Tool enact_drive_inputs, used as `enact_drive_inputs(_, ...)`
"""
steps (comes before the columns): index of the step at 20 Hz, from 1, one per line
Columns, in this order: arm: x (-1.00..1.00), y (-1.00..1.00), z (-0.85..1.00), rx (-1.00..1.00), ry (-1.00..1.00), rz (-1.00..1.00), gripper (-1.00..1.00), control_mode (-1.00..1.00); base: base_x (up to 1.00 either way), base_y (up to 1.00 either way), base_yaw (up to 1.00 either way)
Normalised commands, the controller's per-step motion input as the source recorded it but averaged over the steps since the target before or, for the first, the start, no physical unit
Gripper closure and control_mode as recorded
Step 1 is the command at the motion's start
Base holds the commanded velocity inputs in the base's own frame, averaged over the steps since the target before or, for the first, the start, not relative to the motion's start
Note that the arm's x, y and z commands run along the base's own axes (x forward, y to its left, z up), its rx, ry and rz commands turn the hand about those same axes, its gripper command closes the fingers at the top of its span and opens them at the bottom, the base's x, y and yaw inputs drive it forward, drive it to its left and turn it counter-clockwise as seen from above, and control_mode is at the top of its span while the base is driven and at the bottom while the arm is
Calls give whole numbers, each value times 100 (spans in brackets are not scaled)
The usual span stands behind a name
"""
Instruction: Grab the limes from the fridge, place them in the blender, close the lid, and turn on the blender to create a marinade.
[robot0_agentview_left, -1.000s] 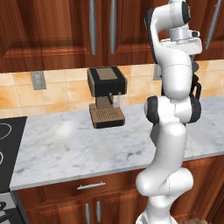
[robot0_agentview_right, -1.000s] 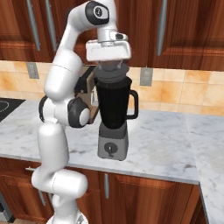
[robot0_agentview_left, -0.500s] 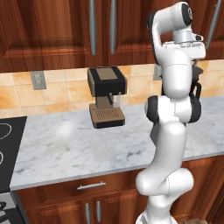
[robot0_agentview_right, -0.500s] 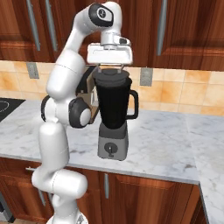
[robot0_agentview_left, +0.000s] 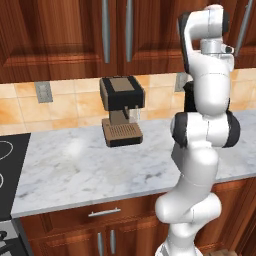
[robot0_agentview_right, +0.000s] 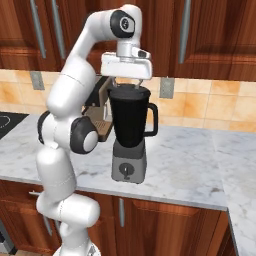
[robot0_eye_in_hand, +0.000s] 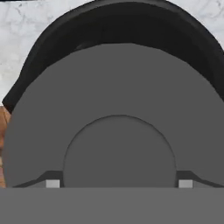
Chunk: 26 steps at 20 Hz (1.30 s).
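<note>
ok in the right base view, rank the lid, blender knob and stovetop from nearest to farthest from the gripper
1. The lid, directly under the gripper, at the top of the blender jar.
2. The knob, low on the blender's grey base.
3. The stovetop, far off at the counter's left edge.

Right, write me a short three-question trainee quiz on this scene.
1. True or false: the flat round dark-grey lid lies on the counter beside the blender.
2. Which appliance shares the white marble counter with the tall black blender jar? A) toaster B) brown-and-black coffee machine C) kettle
3. Fill in: the fingers stand on either side of the lid's raised centre ____.
Key: 1 false, it sits over the jar; 2 B; 3 ring.
</note>
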Motion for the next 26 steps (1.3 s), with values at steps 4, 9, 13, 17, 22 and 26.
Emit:
enact_drive_inputs(4,-2,1,0,0,-33,0,100,-100,0,0,0)
enact_drive_inputs(9,-2,0,3,1,-24,0,100,-100,0,0,0)
enact_drive_inputs(13,16,0,0,0,-22,0,100,-100,0,0,0)
enact_drive_inputs(17,11,0,-15,0,-23,0,100,-100,0,0,0)
enact_drive_inputs(22,-2,2,-46,-2,-14,0,100,-100,0,0,0)
enact_drive_inputs(26,0,6,-8,-3,17,0,100,-100,0,0,0)
